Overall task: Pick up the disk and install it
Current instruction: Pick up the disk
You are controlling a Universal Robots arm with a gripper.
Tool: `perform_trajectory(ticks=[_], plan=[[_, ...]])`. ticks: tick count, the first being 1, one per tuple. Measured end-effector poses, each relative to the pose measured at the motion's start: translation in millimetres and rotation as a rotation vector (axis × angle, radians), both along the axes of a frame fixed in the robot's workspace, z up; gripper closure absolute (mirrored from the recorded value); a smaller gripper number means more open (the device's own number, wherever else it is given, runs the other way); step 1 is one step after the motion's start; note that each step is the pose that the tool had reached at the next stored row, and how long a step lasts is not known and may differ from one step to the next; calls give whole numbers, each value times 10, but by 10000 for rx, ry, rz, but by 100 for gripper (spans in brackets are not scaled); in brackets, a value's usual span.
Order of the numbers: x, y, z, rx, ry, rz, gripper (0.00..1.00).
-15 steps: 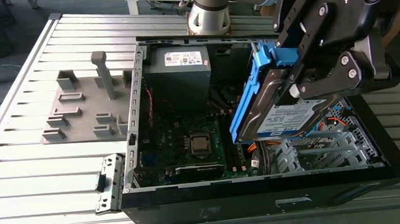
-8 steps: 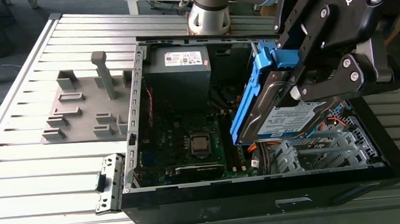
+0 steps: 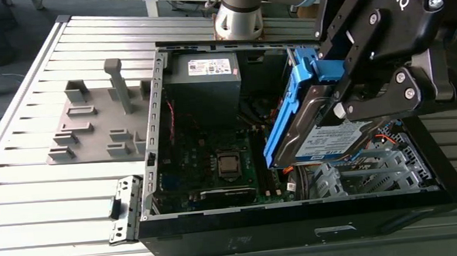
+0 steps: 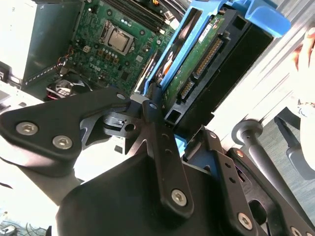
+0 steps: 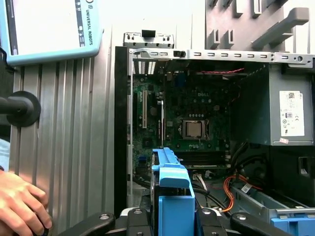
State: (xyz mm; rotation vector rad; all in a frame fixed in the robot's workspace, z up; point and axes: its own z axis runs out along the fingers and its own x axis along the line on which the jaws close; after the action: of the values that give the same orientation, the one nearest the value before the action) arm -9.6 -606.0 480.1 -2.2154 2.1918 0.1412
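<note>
My gripper (image 3: pixel 351 101) is shut on the disk (image 3: pixel 323 140), a silver drive with a white-and-blue label in a blue plastic carrier frame (image 3: pixel 284 116). I hold it tilted, on edge, above the exterior view's right side of the open black computer case (image 3: pixel 296 221), over the metal drive cage (image 3: pixel 371 173). In the second wrist view the gripper (image 4: pixel 167 123) clamps the disk (image 4: pixel 197 64), whose green circuit side and connectors face the camera. In the first wrist view the blue carrier (image 5: pixel 172 196) stands between the fingers (image 5: pixel 118 220).
Inside the case lie the green motherboard (image 3: pixel 214 155) and a grey power supply box (image 3: pixel 207 82). A grey fixture plate (image 3: pixel 95 129) sits on the slatted table at the exterior view's left. A person's hand (image 5: pixel 19 201) rests beside the case, near a pendant (image 5: pixel 49 29).
</note>
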Motion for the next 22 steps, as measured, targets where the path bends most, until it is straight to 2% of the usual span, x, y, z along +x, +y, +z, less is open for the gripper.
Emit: perform_trajectory(ticks=[5, 16, 22], plan=[[42, -46, -5, 0, 7, 0, 64], [409, -54, -31, 0, 88, -3, 64], [512, -54, -108, 43, 104, -56, 64]])
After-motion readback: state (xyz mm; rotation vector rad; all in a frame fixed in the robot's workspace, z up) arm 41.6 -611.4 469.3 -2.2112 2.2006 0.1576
